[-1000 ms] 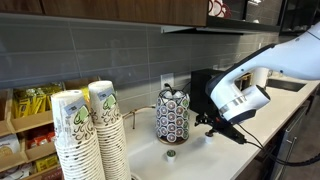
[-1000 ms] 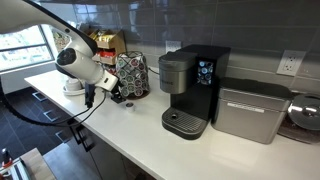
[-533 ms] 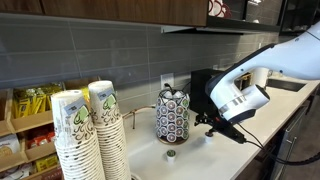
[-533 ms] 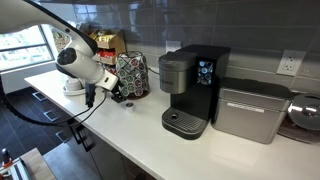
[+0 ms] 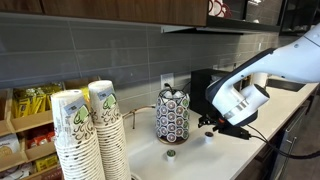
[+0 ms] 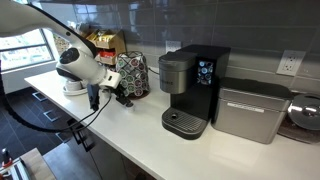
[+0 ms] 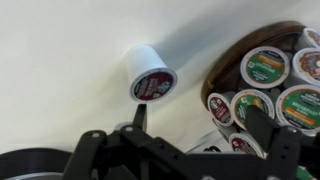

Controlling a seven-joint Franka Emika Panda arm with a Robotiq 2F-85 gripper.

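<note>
My gripper (image 7: pixel 200 118) is open and empty, its two dark fingers spread wide above the white counter. A single coffee pod (image 7: pixel 150 75) with a dark red lid stands upright on the counter just beyond the left finger. A wire pod carousel (image 7: pixel 270 70) full of green and red lidded pods sits by the right finger. In both exterior views the gripper (image 5: pixel 208 124) (image 6: pixel 120 96) hovers low beside the carousel (image 5: pixel 171 115) (image 6: pixel 131 73), and the loose pod (image 5: pixel 170 154) stands in front of it.
Two tall stacks of paper cups (image 5: pixel 88 135) stand nearby, with a snack rack (image 5: pixel 30 125) behind them. A black coffee machine (image 6: pixel 190 90) and a silver appliance (image 6: pixel 250 110) stand along the tiled wall. The counter edge (image 6: pixel 110 145) runs close by.
The gripper has turned slightly and moved a little lower. The loose pod and the carousel have not moved.
</note>
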